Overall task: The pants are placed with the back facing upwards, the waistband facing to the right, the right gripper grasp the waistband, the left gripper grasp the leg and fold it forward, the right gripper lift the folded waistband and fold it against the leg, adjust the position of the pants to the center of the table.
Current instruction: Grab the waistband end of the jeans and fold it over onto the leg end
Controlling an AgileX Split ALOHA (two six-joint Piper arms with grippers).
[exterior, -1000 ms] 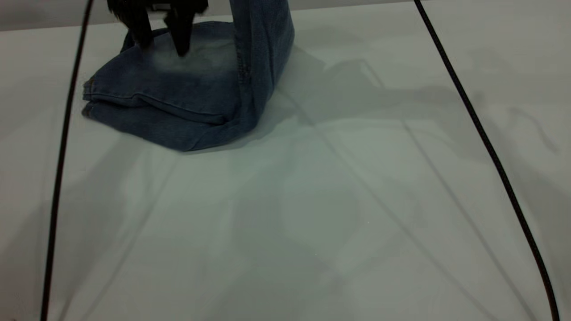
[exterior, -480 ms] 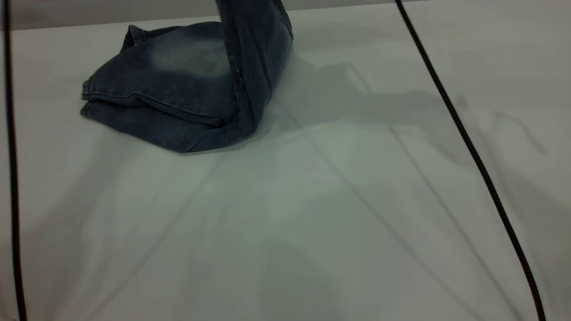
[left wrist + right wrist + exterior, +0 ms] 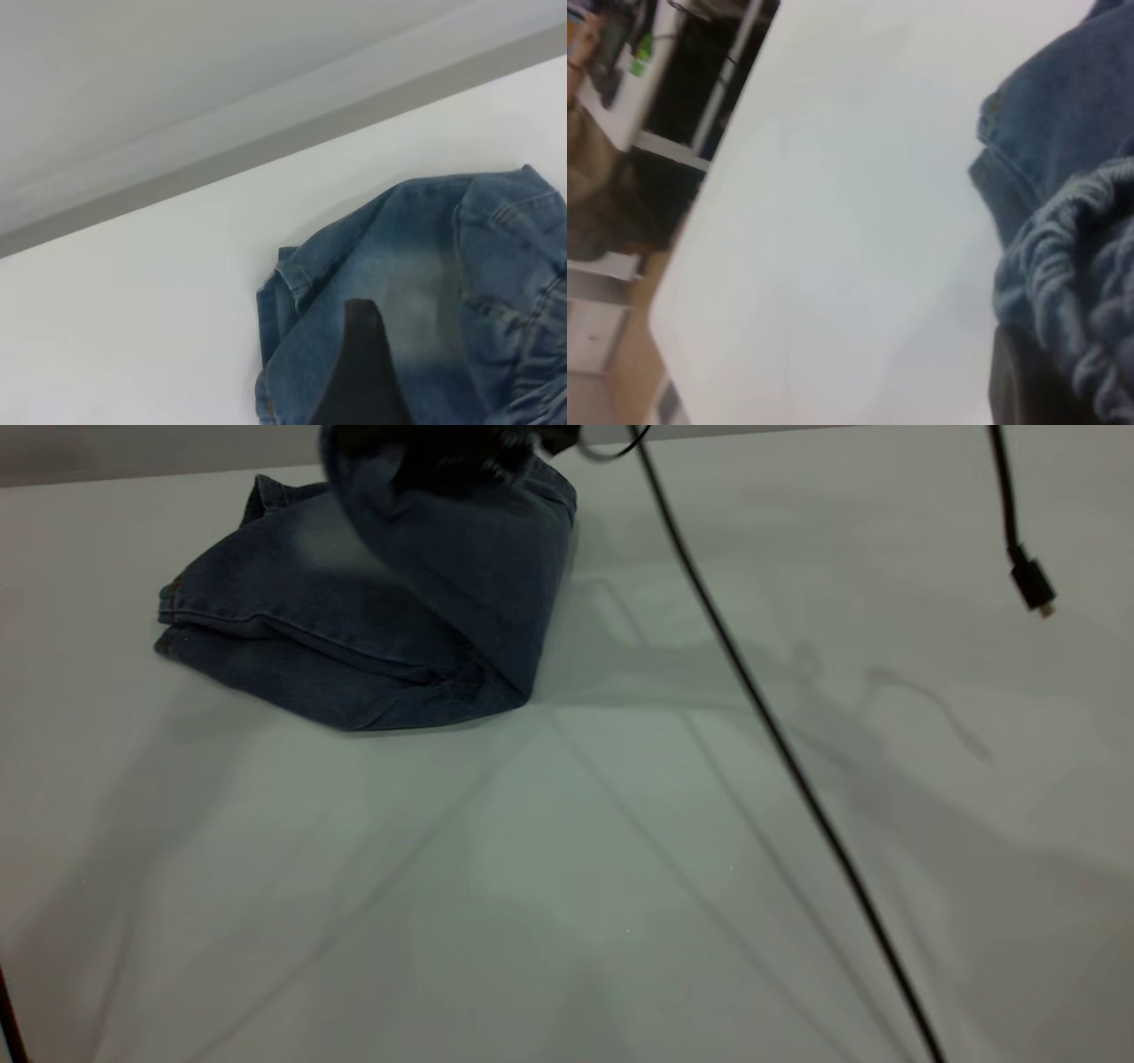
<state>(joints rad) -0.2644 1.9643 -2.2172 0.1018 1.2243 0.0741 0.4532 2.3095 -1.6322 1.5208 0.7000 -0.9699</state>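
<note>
The pants (image 3: 354, 629) lie in a folded blue denim bundle at the far left of the table (image 3: 620, 868). The doubled leg hems (image 3: 177, 615) point left, and the leg's print is hidden. My right gripper (image 3: 443, 447) is at the top edge, shut on the waistband (image 3: 1090, 257), holding it over the legs so the cloth drapes down. The ruffled band presses against its dark finger (image 3: 1014, 381). My left gripper is out of the exterior view. In its wrist view one dark finger (image 3: 361, 363) hovers above the faded denim (image 3: 425, 283), open and holding nothing.
A black cable (image 3: 771, 735) runs diagonally across the table's middle. A second cable ends in a dangling plug (image 3: 1032, 589) at the right. The table's far edge (image 3: 133, 469) passes just behind the pants.
The right gripper has carried the lifted waistband down and left over the legs. The left gripper rose out of the exterior view. The cables swung across.
</note>
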